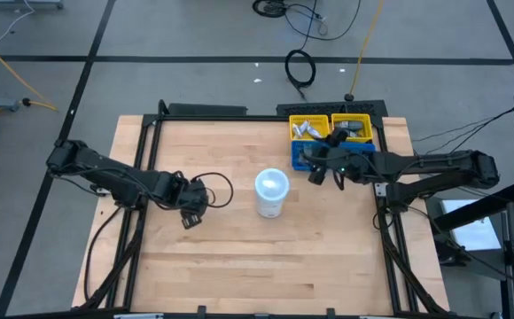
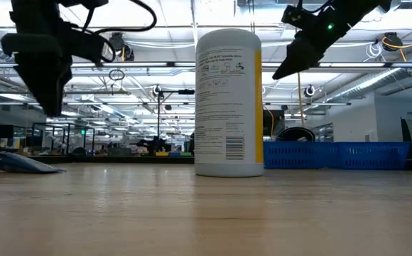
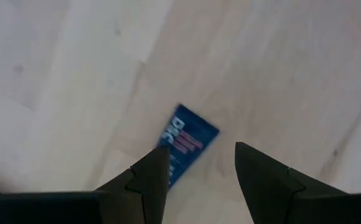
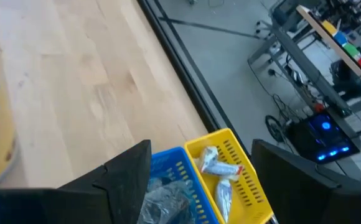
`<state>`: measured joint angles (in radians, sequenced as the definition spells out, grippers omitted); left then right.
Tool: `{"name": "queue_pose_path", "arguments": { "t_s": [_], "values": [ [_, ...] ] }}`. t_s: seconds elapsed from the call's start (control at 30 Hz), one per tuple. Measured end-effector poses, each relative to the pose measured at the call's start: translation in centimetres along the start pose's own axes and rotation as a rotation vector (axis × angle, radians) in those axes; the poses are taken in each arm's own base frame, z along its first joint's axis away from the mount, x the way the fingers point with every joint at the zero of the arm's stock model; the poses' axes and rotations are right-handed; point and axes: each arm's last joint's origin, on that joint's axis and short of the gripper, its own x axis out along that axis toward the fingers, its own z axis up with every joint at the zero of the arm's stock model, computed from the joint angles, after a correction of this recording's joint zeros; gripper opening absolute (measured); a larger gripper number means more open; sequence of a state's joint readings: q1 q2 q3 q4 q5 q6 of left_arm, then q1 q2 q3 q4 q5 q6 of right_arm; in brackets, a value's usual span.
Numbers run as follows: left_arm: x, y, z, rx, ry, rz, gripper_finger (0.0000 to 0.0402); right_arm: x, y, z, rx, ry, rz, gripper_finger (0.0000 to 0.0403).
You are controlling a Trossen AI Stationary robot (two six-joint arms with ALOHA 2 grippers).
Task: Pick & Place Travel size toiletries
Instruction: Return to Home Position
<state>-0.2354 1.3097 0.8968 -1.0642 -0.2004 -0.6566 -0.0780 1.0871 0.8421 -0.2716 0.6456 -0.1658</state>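
A small blue packet point(image 3: 189, 135) with red and white lettering lies flat on the wooden table point(image 1: 239, 266), left of the white tub. My left gripper point(image 3: 200, 151) hangs open above it, pointing down, clear of it in the low view point(image 2: 48, 107), where the packet point(image 2: 23, 164) rests on the tabletop. My right gripper point(image 4: 200, 149) stands open in the air over the blue bin point(image 4: 174, 165) and beside a yellow bin point(image 4: 230, 155). White tubes point(image 4: 221, 168) lie in that yellow bin, and clear-wrapped items point(image 4: 162, 202) lie in the blue one.
A tall white tub with a pale lid point(image 1: 271, 193) stands upright mid-table between the two arms. Two yellow bins point(image 1: 328, 128) and the blue bin point(image 1: 346, 159) sit at the table's far right corner. Bare wood stretches along the near half.
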Motion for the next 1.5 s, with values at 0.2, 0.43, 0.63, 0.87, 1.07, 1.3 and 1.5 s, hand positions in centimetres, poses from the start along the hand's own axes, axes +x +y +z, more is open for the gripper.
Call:
{"name": "queue_pose_path", "arguments": {
  "t_s": [0.2,0.43,0.63,0.87,1.07,1.3,1.5],
  "values": [
    [1.2,0.2,-1.2,0.030,0.126,-0.049,0.0182,-0.5,0.6,0.3,-0.007,-0.028,0.025,0.0267],
    [3.3,0.9,-2.8,0.094,0.205,-0.004,0.0182,-0.8,1.1,0.3,-0.021,-0.040,0.045,0.0267],
    [4.2,1.3,-3.7,0.103,0.238,0.028,0.0182,-1.1,1.4,0.4,-0.030,-0.048,0.056,0.0267],
    [5.6,1.9,-4.7,0.106,0.257,0.072,0.0182,-1.1,1.5,0.4,-0.010,-0.048,0.059,0.0267],
    [6.8,1.9,-5.2,0.096,0.232,0.041,0.0182,-1.1,1.5,0.4,-0.010,-0.048,0.059,0.0266],
    [7.8,1.7,-5.5,0.056,0.204,-0.022,0.0181,-1.1,1.5,0.4,-0.006,-0.048,0.059,0.0265],
    [7.9,1.7,-5.6,0.022,0.220,-0.028,0.0146,-1.1,1.5,0.4,-0.006,-0.048,0.059,0.0264]
  ]
}}
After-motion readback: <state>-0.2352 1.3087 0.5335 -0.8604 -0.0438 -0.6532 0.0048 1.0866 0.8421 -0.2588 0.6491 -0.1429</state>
